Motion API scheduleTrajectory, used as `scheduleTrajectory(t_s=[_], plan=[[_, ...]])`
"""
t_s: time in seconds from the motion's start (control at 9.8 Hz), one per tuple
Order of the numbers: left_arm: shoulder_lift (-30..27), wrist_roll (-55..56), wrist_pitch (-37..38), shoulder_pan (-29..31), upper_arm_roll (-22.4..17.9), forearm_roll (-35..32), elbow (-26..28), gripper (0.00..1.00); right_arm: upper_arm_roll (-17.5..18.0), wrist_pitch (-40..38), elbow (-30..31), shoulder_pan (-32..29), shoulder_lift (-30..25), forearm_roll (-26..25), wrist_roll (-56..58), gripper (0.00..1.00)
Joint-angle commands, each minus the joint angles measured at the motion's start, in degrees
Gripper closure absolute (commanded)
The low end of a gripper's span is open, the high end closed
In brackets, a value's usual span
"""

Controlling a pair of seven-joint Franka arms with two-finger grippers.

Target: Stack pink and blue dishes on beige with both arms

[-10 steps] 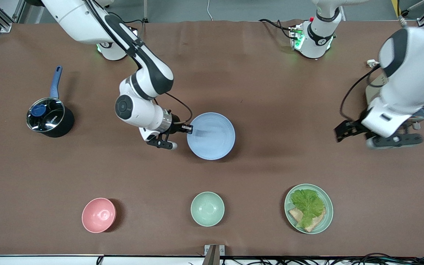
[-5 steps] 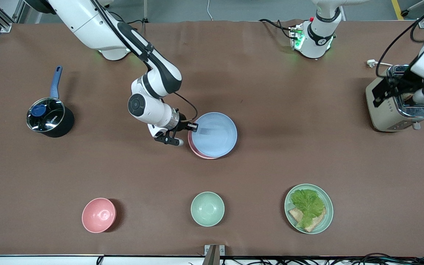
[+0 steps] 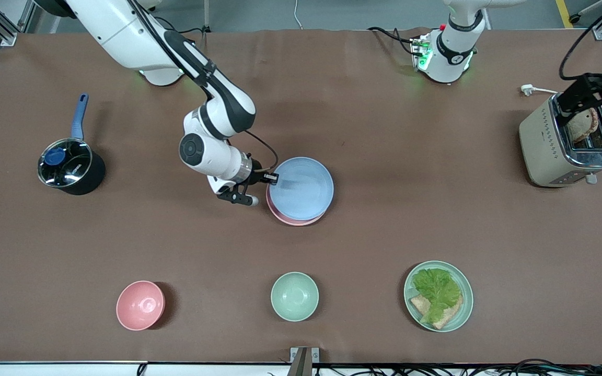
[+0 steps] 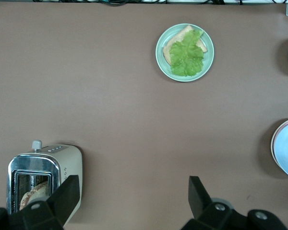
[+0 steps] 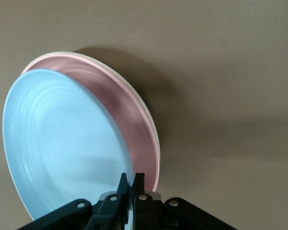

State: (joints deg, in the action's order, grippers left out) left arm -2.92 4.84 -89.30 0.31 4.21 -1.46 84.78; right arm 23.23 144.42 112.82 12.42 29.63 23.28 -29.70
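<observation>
My right gripper (image 3: 272, 178) is shut on the rim of the light blue plate (image 3: 303, 188) at the table's middle. In the right wrist view its fingers (image 5: 133, 184) pinch the blue plate (image 5: 57, 139), which is tilted over the pink plate (image 5: 134, 110). A crescent of the pink plate (image 3: 290, 221) shows below the blue one. A thin cream rim (image 5: 147, 113) of the beige plate peeks out under the pink one. My left gripper (image 3: 593, 96) hangs open and holds nothing over the toaster; its fingers (image 4: 134, 201) stand wide apart.
A toaster (image 3: 567, 141) holding bread stands at the left arm's end. A black pot (image 3: 71, 167) with a blue handle sits at the right arm's end. Nearer the camera lie a pink bowl (image 3: 140, 305), a mint bowl (image 3: 294, 296) and a mint plate with lettuce (image 3: 438, 296).
The blue plate moved down a little with my right gripper, baring the pink rim beneath. My left arm swung up to over the toaster.
</observation>
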Motion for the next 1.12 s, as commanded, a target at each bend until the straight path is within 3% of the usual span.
scheduleTrajectory(t_s=[0.0, 0.31, 0.41, 0.51, 0.61, 0.82, 1.02], plan=[[1.86, 0.34, 3.42, -0.49, -0.78, 2.50, -1.11, 0.00, 0.59, -1.42, 1.35, -1.52, -2.21, -0.25, 1.66, 0.94], [0.72, 0.52, 3.34, -0.49, -0.69, 2.87, 0.73, 0.00, 0.59, 1.56, 1.79, -0.82, -1.43, -0.43, 1.66, 0.92], [0.72, 0.69, 3.34, -0.49, -0.69, 2.87, 0.83, 0.00, 0.59, 1.04, 1.62, -1.08, -1.16, -0.43, 1.75, 0.77], [0.80, 0.69, 3.25, -0.49, -0.69, 2.87, 1.00, 0.00, 0.59, 0.52, 1.61, -1.52, -1.16, -0.43, 1.66, 0.30], [0.81, 0.69, 3.34, -0.49, -0.69, 2.87, 1.00, 0.00, 0.59, 0.60, 1.61, -1.17, -1.51, -0.43, 1.66, 0.00], [0.72, 1.04, 3.51, -0.49, -0.60, 3.04, 1.00, 0.00, 0.07, -0.10, 1.53, -1.61, -7.80, -0.87, 1.66, 0.00], [0.72, 1.31, 3.78, -0.49, -0.69, 3.74, 1.09, 0.00, -3.26, -7.95, 1.27, -3.97, -16.58, -9.34, 1.66, 0.00]])
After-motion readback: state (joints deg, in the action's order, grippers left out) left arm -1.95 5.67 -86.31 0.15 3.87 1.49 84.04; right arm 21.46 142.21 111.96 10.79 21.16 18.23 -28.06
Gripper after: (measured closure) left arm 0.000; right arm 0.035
